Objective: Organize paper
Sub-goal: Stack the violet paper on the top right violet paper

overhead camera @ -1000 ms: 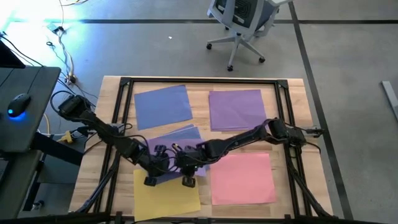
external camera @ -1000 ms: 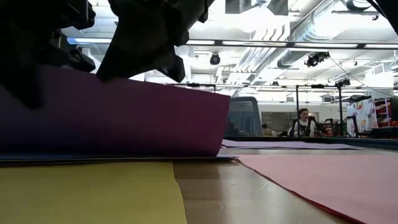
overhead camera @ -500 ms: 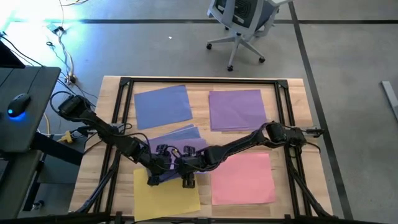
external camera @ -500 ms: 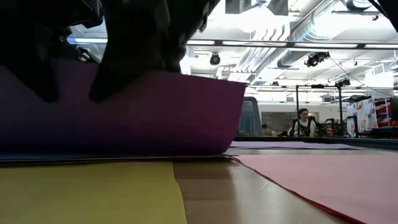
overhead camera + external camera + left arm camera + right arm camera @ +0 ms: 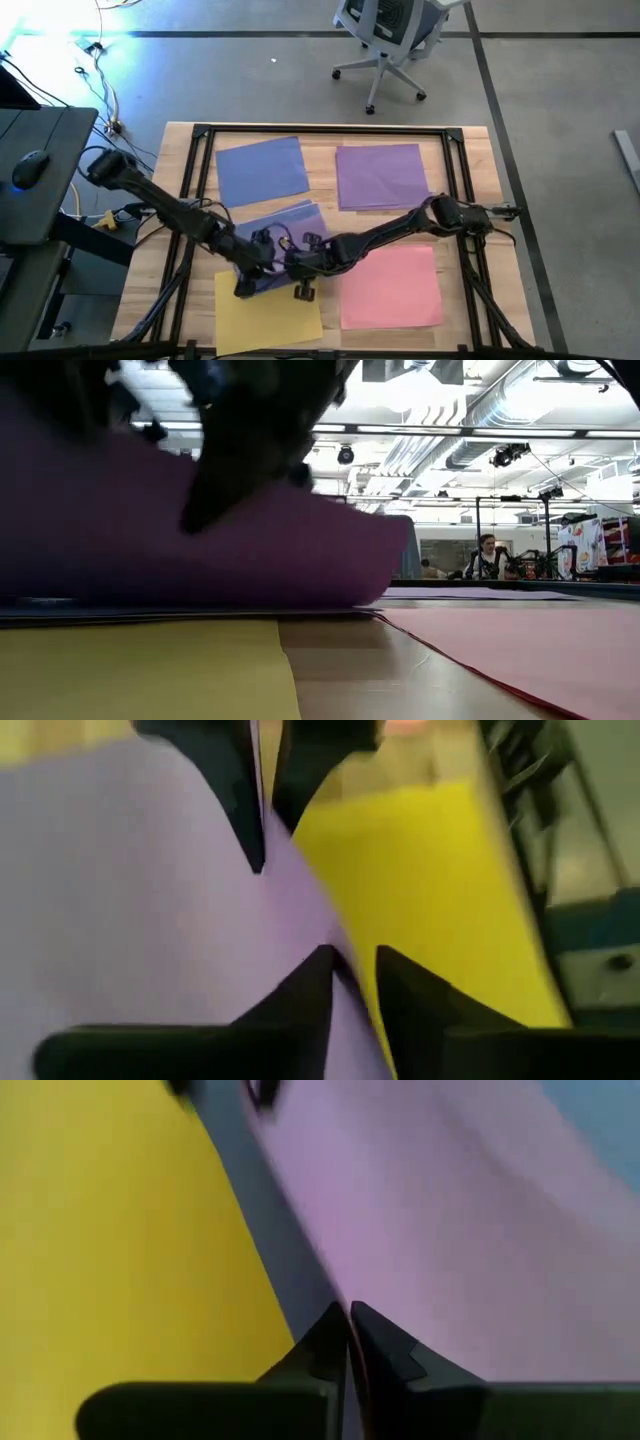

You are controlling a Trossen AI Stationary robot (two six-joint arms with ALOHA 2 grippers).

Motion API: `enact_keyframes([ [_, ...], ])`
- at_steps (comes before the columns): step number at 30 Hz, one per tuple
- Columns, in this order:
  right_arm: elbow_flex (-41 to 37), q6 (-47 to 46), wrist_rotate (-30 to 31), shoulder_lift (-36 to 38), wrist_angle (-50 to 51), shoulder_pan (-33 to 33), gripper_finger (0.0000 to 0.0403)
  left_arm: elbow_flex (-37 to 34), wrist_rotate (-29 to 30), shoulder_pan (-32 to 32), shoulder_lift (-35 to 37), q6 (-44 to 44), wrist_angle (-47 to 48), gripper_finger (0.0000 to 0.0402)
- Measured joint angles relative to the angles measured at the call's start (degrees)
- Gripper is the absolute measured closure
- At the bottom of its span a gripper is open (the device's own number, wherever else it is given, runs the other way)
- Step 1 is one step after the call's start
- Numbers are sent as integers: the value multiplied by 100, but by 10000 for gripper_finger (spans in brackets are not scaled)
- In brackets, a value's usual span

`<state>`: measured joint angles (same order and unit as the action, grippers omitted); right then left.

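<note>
A purple sheet point(image 5: 200, 550) is the top of a mixed stack point(image 5: 290, 215) at the table's middle, with periwinkle blue sheets under it. Its near edge is raised and its far part lies on the stack. My left gripper point(image 5: 242, 290) and my right gripper point(image 5: 303, 292) are side by side at that near edge, only the right one shut on it. In front of them a yellow sheet point(image 5: 268, 312) lies flat. A pink sheet point(image 5: 390, 285), a blue sheet point(image 5: 262, 170) and a second purple sheet point(image 5: 380, 175) also lie flat on the table. My left gripper point(image 5: 355, 975) is letting go of the purple sheet's near edge point(image 5: 325, 925) toward its left corner, its two fingers opening, coming from above. That edge is lifted and curls up off the stack. My right gripper point(image 5: 348, 1330) pinches the same near edge point(image 5: 352, 1295) farther right, also from above, fingers across the edge. The edge is held clear of the yellow sheet point(image 5: 120, 1230) while the sheet's far part rests on the stack.
A black frame point(image 5: 330, 130) runs round the working area of the wooden table. An office chair point(image 5: 385, 40) stands on the floor beyond the far edge. A desk with a mouse point(image 5: 30, 165) stands to the left. A person point(image 5: 487, 555) sits far off in the room.
My left gripper has risen a little with the purple sheet's near edge. In the low view that edge now stands much higher and bulges toward the camera, most on the left. The sheet's far part has stayed on the stack. My right gripper has kept hold; my left gripper is letting go.
</note>
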<state>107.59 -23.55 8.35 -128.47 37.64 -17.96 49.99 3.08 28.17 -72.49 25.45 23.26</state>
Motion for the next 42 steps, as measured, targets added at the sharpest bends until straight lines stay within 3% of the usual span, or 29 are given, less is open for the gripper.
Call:
enact_keyframes([
  [3,2,9,58,489,618,60,403,601,303,-111,484,-72,246,286],
  [9,0,303,345,1526,1915,383,403,1533,1821,-160,1323,-782,367,271],
  [14,0,1048,1011,2266,2934,968,403,1736,2865,-158,1803,-1016,397,271],
  [18,0,2190,1568,2680,3501,1630,403,1738,3266,-158,1947,-912,727,271],
  [23,-2,4077,2042,2798,3710,2582,403,1734,3367,-158,1821,-480,1310,271],
  [27,-4,4805,2666,2807,3705,3215,403,1734,3358,-154,1632,-130,1648,271],
  [34,-284,5435,2001,2846,3676,3595,403,1734,2868,-147,1401,-2,1825,271],
  [38,-1359,5581,1706,2968,3184,3439,403,1734,2722,-149,1327,34,1926,271],
  [42,-3066,5663,1669,3293,1681,3286,403,1734,2724,-149,1278,99,1944,271],
])
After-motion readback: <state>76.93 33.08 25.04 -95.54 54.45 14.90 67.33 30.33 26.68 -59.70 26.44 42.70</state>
